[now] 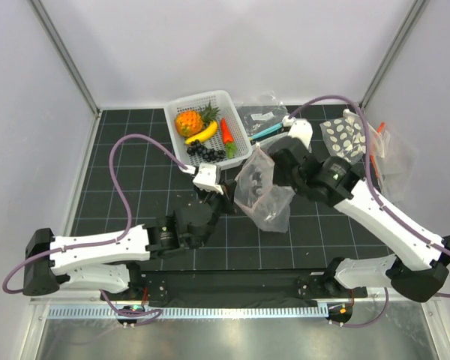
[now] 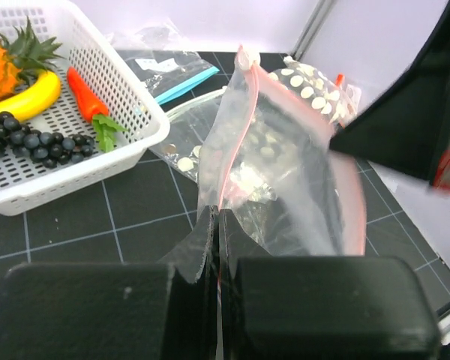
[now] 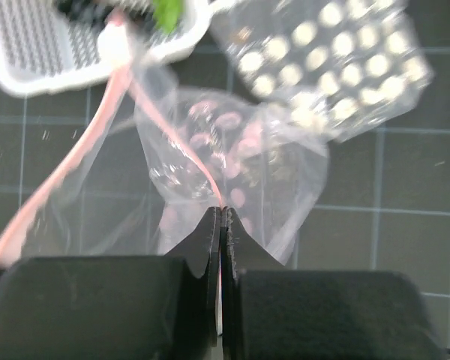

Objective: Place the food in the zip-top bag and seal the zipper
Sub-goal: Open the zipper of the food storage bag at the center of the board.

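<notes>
The zip-top bag (image 1: 264, 196) hangs, mouth up, between both grippers above the black mat; it is clear with pale dots. My left gripper (image 2: 218, 214) is shut on one side of its pink zipper (image 2: 236, 127). On the other side, my right gripper (image 3: 222, 210) is shut on the zipper (image 3: 202, 172). All the food lies in the white basket (image 1: 199, 97): orange pineapple (image 1: 187, 121), yellow banana (image 1: 202, 133), red pepper (image 1: 226, 131) and dark grapes (image 1: 206, 152). Nothing shows inside the bag (image 2: 285, 172).
A clear bag with a teal strip (image 1: 262, 120) lies just right of the basket. A white-dotted bag (image 1: 345, 135) with an orange strip sits at the far right. Grey enclosure walls ring the gridded mat.
</notes>
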`<act>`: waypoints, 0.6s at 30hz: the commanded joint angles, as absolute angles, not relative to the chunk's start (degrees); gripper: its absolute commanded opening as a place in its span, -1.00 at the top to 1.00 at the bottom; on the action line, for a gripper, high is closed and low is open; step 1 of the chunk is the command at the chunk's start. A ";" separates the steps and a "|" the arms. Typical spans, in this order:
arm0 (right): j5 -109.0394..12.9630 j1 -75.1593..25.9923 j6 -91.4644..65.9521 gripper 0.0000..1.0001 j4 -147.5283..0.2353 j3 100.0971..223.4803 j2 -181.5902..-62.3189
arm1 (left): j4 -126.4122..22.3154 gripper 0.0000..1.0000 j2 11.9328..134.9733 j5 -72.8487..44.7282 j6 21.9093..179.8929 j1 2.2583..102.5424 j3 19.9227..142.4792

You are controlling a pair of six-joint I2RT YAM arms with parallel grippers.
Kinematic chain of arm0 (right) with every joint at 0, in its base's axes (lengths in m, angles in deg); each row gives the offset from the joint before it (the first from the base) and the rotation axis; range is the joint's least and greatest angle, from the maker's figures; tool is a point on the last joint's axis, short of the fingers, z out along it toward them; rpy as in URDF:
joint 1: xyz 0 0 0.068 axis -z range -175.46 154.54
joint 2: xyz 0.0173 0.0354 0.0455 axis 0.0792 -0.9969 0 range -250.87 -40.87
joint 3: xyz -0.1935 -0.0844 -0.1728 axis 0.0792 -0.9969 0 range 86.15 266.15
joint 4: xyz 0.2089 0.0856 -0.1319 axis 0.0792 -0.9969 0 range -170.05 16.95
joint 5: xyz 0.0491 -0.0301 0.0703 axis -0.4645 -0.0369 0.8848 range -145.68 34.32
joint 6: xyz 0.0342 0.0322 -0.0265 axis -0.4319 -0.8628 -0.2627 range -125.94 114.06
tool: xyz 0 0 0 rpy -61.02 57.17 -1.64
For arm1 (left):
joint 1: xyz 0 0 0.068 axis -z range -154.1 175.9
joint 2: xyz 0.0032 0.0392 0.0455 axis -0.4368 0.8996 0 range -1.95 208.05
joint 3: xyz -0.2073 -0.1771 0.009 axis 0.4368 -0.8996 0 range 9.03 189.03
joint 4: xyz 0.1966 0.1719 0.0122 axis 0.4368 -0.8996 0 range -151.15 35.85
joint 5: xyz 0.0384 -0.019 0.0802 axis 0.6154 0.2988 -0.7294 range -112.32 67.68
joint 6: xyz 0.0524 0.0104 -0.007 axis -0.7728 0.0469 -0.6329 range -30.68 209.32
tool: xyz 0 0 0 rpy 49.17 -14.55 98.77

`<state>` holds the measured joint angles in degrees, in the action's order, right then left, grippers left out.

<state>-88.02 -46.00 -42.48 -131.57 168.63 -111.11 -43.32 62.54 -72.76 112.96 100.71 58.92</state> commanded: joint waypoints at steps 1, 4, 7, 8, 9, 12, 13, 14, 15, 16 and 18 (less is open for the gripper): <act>-90.83 -43.01 -34.17 0.98 -133.24 178.15 -111.80 | -40.16 0.99 64.05 -74.80 116.28 99.12 61.85; -93.64 -42.48 -30.48 0.99 -138.69 186.77 -115.39 | -44.22 0.99 67.03 -68.66 123.39 95.97 64.84; -91.21 -42.48 -28.28 0.98 -141.52 190.13 -118.65 | -43.08 0.99 70.72 -66.71 125.44 94.20 65.63; -90.23 -42.48 -27.83 0.99 -141.52 189.61 -119.18 | -42.64 0.99 71.60 -66.71 126.49 93.84 65.72; -89.52 -42.48 -27.48 0.98 -141.26 188.99 -119.97 | -41.59 0.99 73.35 -66.36 127.20 93.49 65.81; -87.76 -42.48 -26.86 0.98 -139.50 185.57 -120.85 | -40.00 0.99 76.52 -65.47 128.43 92.44 66.68; -87.41 -42.48 -26.77 0.98 -138.97 184.51 -121.03 | -39.48 0.99 77.14 -65.82 128.61 92.26 66.86; -87.93 -42.48 -26.86 0.98 -138.53 182.24 -121.12 | -39.21 0.99 77.84 -66.87 128.87 92.17 67.04; -88.37 -42.48 -27.12 0.95 -138.18 181.09 -121.03 | -38.69 0.99 78.20 -67.23 129.22 92.26 66.87; -88.90 -42.48 -27.47 0.93 -137.92 180.03 -120.86 | -36.77 0.99 78.99 -67.32 129.22 92.26 66.43; -88.20 -42.48 -28.35 0.81 -136.51 176.96 -120.42 | -34.56 0.99 79.52 -67.50 129.05 92.17 65.20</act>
<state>-88.50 -42.53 -28.73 -137.96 179.19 -121.67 -42.16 79.61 -65.78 127.23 92.47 64.41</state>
